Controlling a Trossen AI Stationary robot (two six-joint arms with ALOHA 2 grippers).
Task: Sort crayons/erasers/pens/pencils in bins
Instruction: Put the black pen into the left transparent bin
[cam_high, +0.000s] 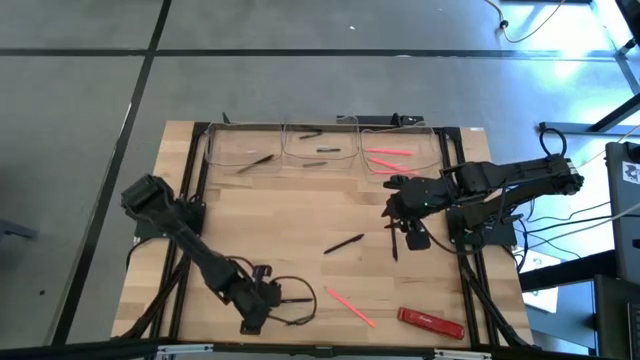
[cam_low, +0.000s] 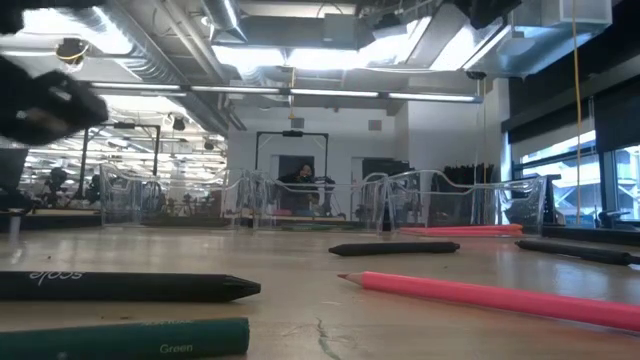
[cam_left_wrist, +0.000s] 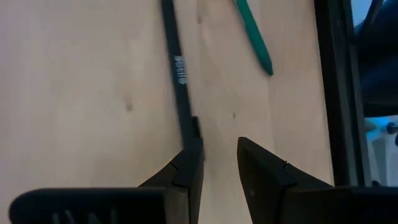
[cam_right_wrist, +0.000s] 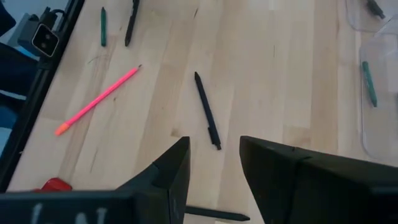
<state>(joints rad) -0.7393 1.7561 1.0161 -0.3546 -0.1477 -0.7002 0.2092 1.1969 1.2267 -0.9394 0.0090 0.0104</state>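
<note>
At the left, near the front edge of the table (cam_high: 300, 215), I had the left gripper (cam_left_wrist: 217, 168) low over the wood with its fingers a little apart and nothing between them. A black pen (cam_left_wrist: 179, 74) ran straight ahead from it, its long axis almost in line with the gripper's own reach. Its near end lay against the tip of one finger, not in the gap, so I judged a small sideways shift was needed before closing. A green crayon (cam_left_wrist: 254, 37) lay just beside the pen, farther out and slightly slanted.

Toward the middle, a black pen (cam_high: 343, 244) lay alone on bare wood, on a diagonal, with a pink pencil (cam_high: 350, 307) nearer the front edge.

At the right, the right gripper (cam_high: 395, 215) hovered with its fingers parted and empty, clearly nearer that pen than the left one was. From its wrist the pen pointed away from the gap with a slight slant, so the fingers would close across its width, which I judged favourable. A second dark stick (cam_right_wrist: 217, 214) lay close under that gripper, crosswise to the pen.

The three clear bins (cam_high: 320, 163) stood along the back edge, the right one, with pink sticks (cam_high: 388, 155) in it, close to the right arm.
</note>
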